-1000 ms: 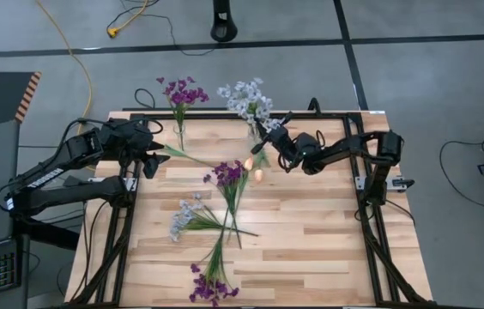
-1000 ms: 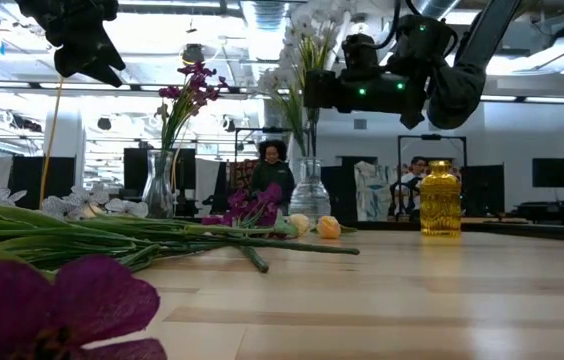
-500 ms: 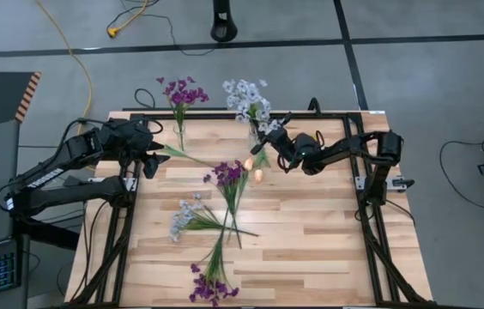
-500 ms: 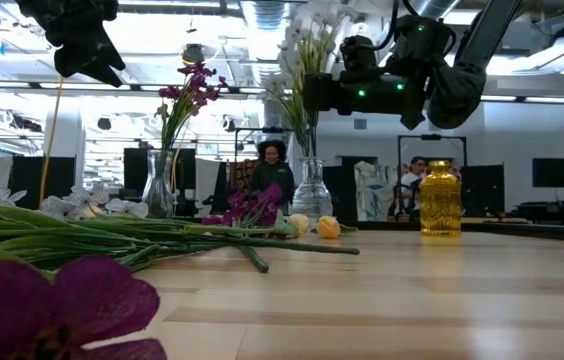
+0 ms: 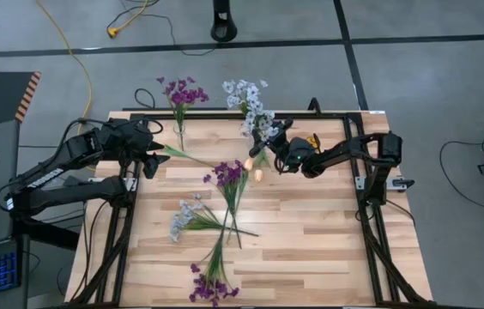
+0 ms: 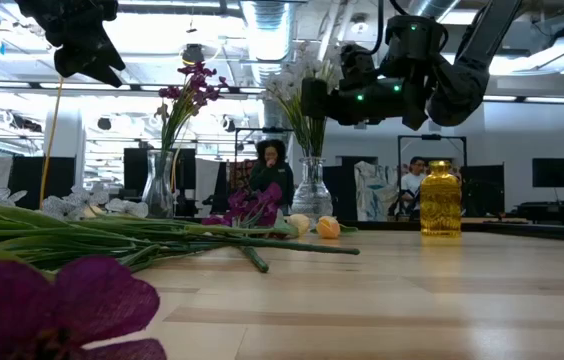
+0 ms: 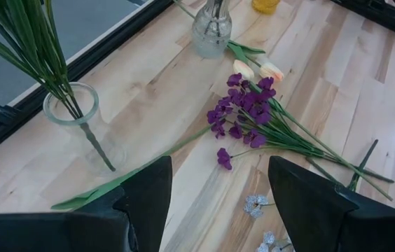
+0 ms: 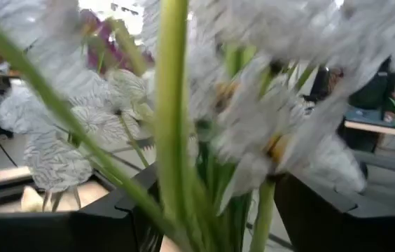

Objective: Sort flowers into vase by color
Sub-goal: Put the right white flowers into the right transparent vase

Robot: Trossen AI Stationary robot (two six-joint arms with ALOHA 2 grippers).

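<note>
Pale wooden plank table (image 5: 311, 240) with a black metal frame. Two clear glass vases stand at its far edge: the left vase (image 7: 78, 119) holds purple flowers (image 5: 182, 91) on thin green stems; the right vase (image 6: 310, 190), bulbous at the base, holds white-blue flowers (image 5: 246, 99). Loose on the planks: a purple sprig (image 5: 227, 173), two peach buds (image 5: 253, 168), a pale blue sprig (image 5: 186, 215) and another purple sprig (image 5: 208, 285), stems crossing. A yellow faceted bottle (image 6: 440, 198) stands at the right. Right gripper (image 5: 269, 137), fingers spread, sits among the white-blue stems above their vase. Left gripper (image 5: 152, 146), fingers spread, hangs near the purple vase. No legible writing.
</note>
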